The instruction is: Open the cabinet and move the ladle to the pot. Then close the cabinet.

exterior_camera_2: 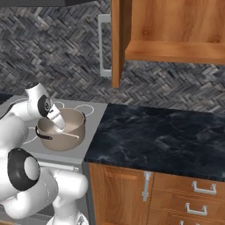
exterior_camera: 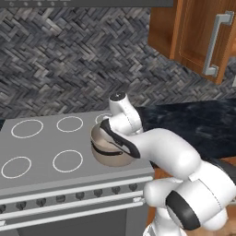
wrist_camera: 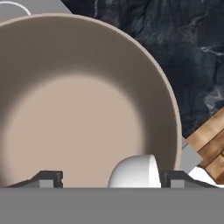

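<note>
The beige pot [exterior_camera_2: 72, 127] stands on the stove's right rear burner, and its inside [wrist_camera: 74, 113] spreads under the hand. My gripper [wrist_camera: 111, 178] reaches down into it, open, with its fingertips [wrist_camera: 49, 178] far apart. The ladle's white bowl [wrist_camera: 132, 171] lies between them, touching neither. In the left base view my forearm covers much of the pot [exterior_camera: 108, 157]. The cabinet [exterior_camera_2: 176, 26] above the counter is open: its left door [exterior_camera_2: 117, 44] stands edge-on, with its bar handle [exterior_camera: 215, 44].
The grey stove [exterior_camera: 41, 177] has several ringed burners and a row of knobs [exterior_camera: 60, 198] along its front. A black marble counter [exterior_camera_2: 167, 136] runs to the right, with wooden drawers [exterior_camera_2: 202, 189] below. The open door juts out over the counter.
</note>
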